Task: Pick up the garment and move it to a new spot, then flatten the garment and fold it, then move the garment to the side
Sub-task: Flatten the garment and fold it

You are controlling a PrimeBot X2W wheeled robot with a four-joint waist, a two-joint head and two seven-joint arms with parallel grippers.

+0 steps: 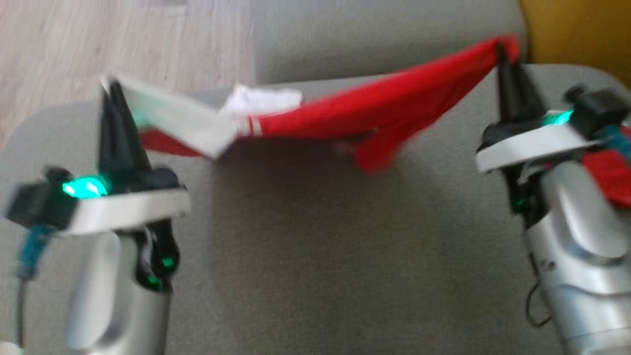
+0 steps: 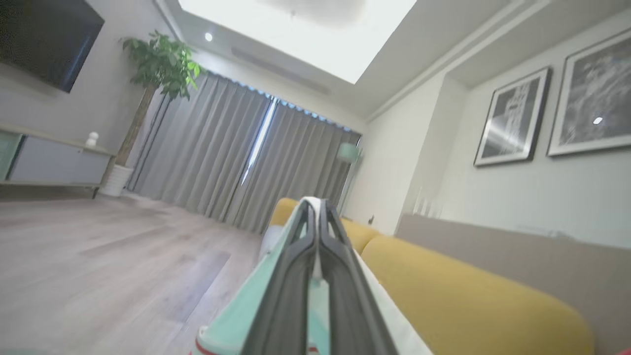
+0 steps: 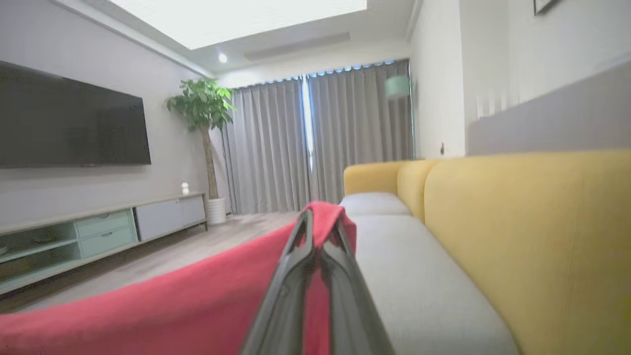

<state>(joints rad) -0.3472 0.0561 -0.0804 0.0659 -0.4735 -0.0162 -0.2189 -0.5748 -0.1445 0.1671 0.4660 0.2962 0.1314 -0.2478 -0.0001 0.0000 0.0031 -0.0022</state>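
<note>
Garment of red and white cloth hangs stretched above the grey fabric sofa cushion, left claw pinched shut on its white end, right claw on its red corner. I would lower both level and apart, so the sagging middle lands flat.

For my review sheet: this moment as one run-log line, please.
garment: slung between both arms, sagging over grey cushion | left fingers: shut on pale end | right fingers: shut on red end
</note>
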